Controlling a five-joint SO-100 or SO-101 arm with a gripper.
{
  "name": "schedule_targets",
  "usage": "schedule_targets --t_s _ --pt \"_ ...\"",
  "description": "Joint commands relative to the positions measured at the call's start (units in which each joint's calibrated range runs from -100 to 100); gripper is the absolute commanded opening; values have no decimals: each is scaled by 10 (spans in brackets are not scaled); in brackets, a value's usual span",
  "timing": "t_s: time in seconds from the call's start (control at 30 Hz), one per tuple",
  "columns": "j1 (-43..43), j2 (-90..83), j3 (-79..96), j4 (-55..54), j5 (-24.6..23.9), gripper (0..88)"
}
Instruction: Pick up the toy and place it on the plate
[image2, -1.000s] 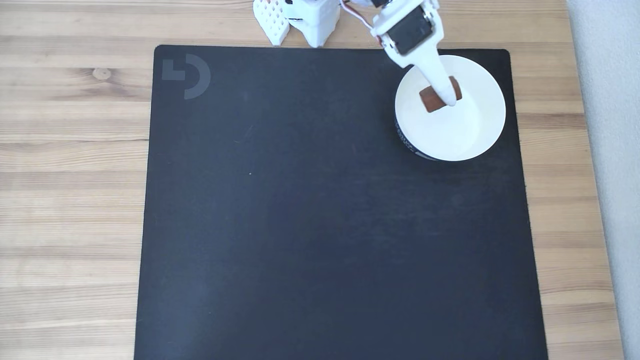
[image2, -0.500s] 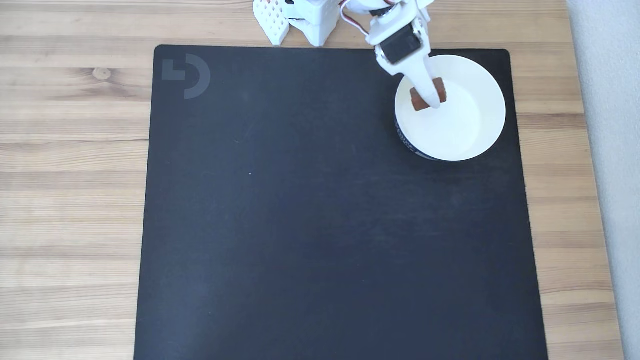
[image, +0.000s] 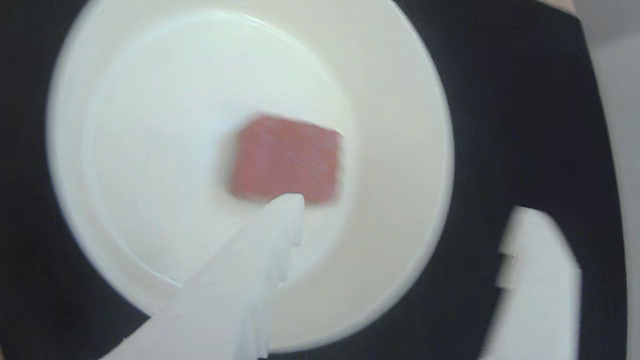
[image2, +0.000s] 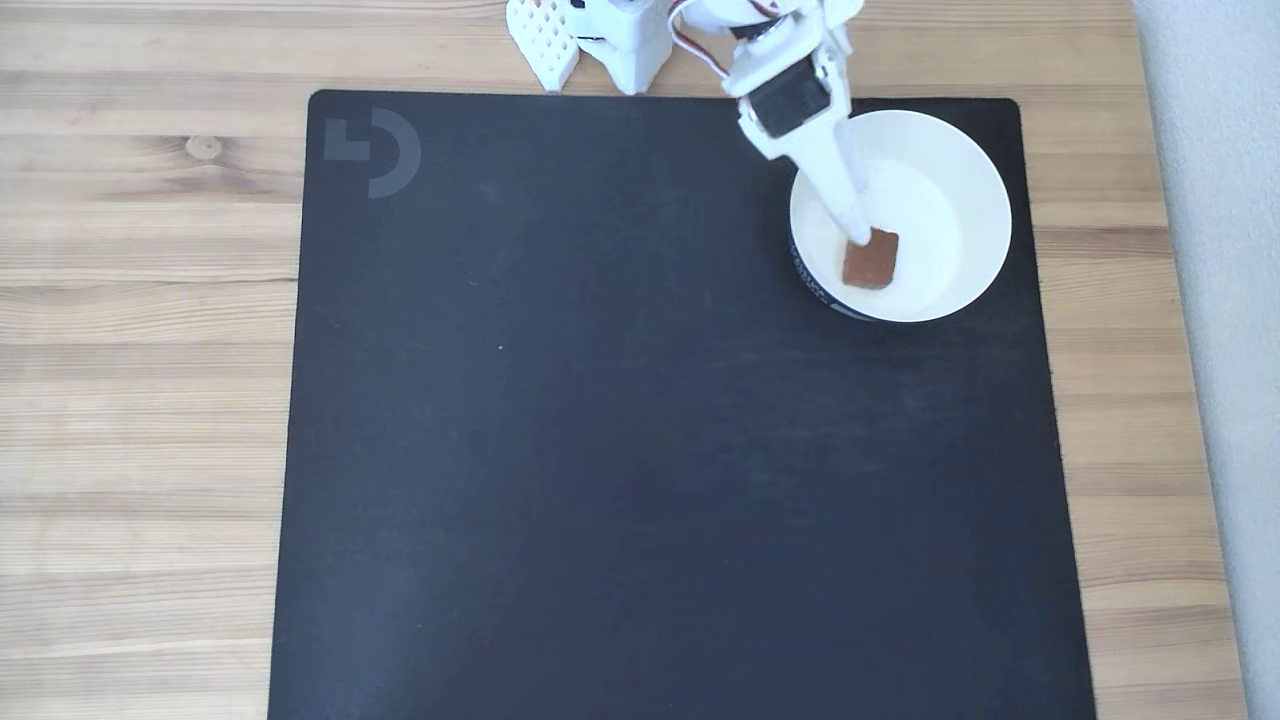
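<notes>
Although the wrist view is blurred, the toy (image: 287, 159) clearly lies flat on the plate's (image: 400, 100) floor, left of centre in the fixed view (image2: 870, 259), free of any grip. The placing step looks done; what remains, I judge, is a clean lift away without nudging the block. The claw (image: 400, 235) is released, its jaws spread wide and holding nothing: one finger tip (image: 287, 205) sits at the toy's near edge, perhaps just touching, the other hangs over the plate on the black mat (image2: 600, 450) on the wooden worktop (image2: 150, 300).
</notes>
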Motion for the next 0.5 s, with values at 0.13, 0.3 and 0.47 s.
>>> schedule_targets --t_s 0.13,0.3,0.47 --pt "170 -170 37 -5 3 29" --pt "302 -267 93 -11 80 29" --pt "409 -266 95 -1 165 29"
